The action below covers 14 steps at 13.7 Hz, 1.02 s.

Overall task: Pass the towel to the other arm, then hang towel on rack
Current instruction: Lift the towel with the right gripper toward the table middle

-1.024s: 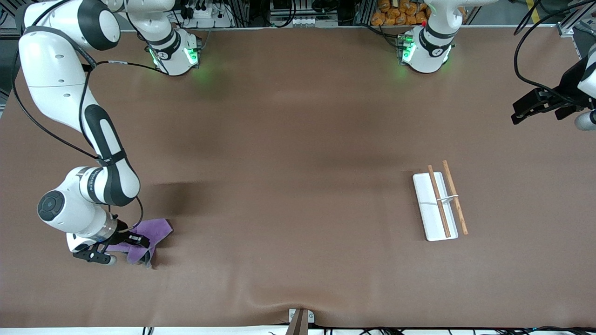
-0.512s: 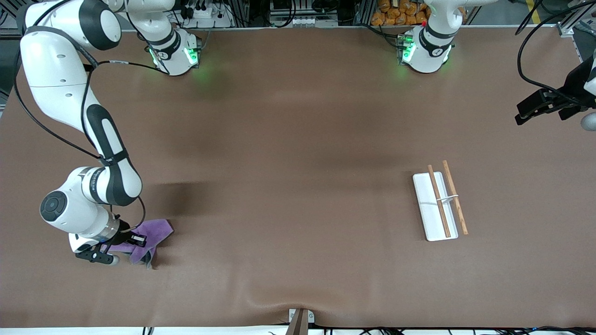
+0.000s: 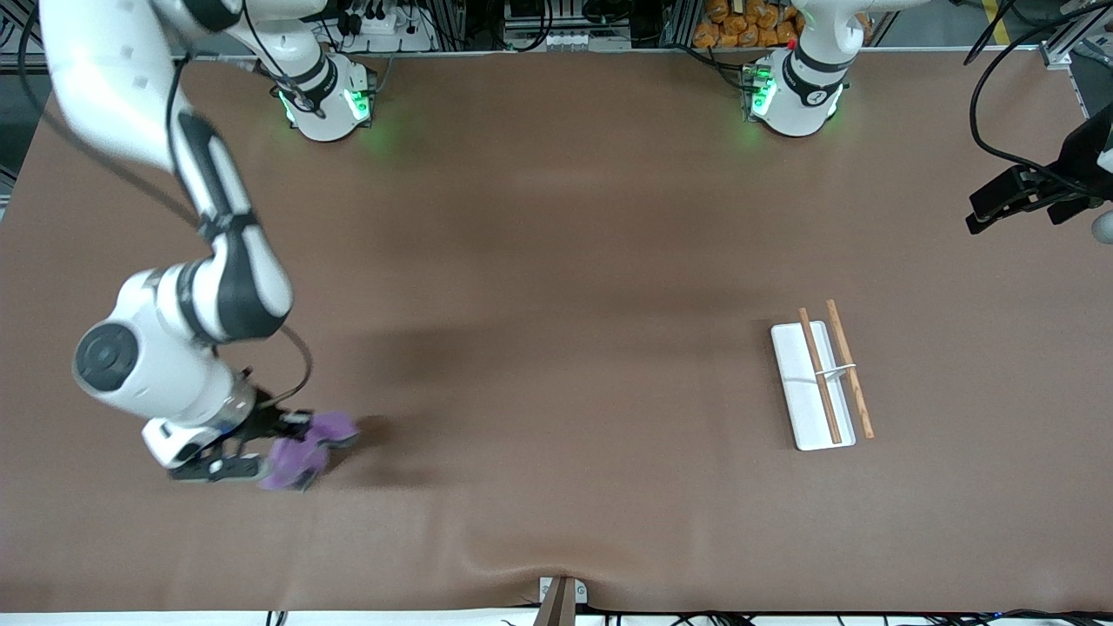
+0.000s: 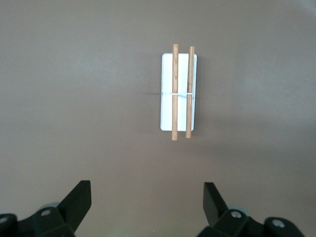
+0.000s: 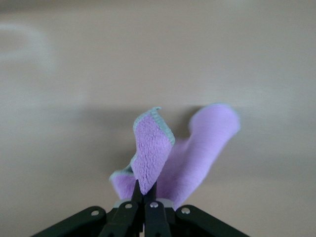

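The right gripper (image 3: pixel 261 448) is over the right arm's end of the table (image 3: pixel 556 261), in the part nearer to the front camera, and its fingers are clamped together on the towel (image 3: pixel 304 448). In the right wrist view, the two black fingers (image 5: pixel 144 200) meet with a fold of the towel (image 5: pixel 168 158) pinched between them. The towel is a soft, fleecy purple cloth with a thin grey-green edge. It is bunched: one narrow flap stands up from the pinch point with its bound edge curling at the tip, and a second, wider lobe extends beside it with a rounded end. In the front view the towel appears as a small crumpled purple mass at the fingertips, with a dark shadow on the table next to it; whether any part of it touches the surface cannot be determined. The rack (image 3: pixel 813 382) rests on the table toward the left arm's end, well apart from the towel. It consists of a white rectangular tray base, with two thin parallel wooden rods (image 3: pixel 848 365) above it, joined by a white crosspiece near mid-length; nothing hangs on the rods. The left gripper (image 3: pixel 1013 200) waits over the table edge at the left arm's end. In the left wrist view, the left gripper (image 4: pixel 145 205) has its fingers spread wide apart and holds nothing, with the rack (image 4: pixel 178 91) visible below.
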Each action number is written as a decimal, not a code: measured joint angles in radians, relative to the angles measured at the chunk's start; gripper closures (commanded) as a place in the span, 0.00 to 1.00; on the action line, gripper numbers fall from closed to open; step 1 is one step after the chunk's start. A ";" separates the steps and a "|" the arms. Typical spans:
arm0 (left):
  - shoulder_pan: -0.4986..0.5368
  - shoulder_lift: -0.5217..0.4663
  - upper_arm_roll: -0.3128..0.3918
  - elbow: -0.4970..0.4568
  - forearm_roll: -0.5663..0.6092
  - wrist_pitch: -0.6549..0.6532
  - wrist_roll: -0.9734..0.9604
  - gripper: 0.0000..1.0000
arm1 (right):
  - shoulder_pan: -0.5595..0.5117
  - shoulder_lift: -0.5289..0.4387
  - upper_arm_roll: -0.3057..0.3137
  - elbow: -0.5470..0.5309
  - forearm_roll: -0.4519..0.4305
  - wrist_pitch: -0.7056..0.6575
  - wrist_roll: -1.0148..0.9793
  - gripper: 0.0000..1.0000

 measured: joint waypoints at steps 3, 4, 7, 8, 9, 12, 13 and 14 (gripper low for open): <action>0.003 0.000 -0.001 0.000 0.000 0.000 0.000 0.00 | 0.160 -0.066 0.006 0.006 -0.004 -0.017 0.000 1.00; 0.003 0.000 -0.001 0.000 0.000 0.000 0.000 0.00 | 0.223 -0.075 0.006 0.014 -0.006 -0.015 0.000 1.00; 0.004 0.001 -0.001 -0.004 0.000 0.000 0.000 0.00 | 0.408 -0.082 0.006 0.089 -0.010 0.003 0.001 1.00; 0.004 0.002 -0.001 -0.007 0.000 0.000 0.000 0.00 | 0.461 -0.083 0.005 0.115 -0.011 0.006 0.001 1.00; 0.004 0.003 -0.001 -0.011 0.000 0.000 0.000 0.00 | 0.514 -0.083 0.004 0.132 -0.022 0.022 0.001 1.00; 0.002 0.018 -0.005 -0.024 -0.011 0.000 -0.002 0.00 | 0.655 -0.083 0.000 0.140 -0.101 0.073 0.004 1.00; 0.002 0.028 -0.006 -0.024 -0.036 0.000 -0.010 0.00 | 0.685 -0.082 -0.002 0.140 -0.118 0.088 0.005 1.00; 0.003 0.039 -0.006 -0.024 -0.071 0.000 -0.029 0.00 | 0.706 -0.082 -0.003 0.140 -0.129 0.099 0.005 1.00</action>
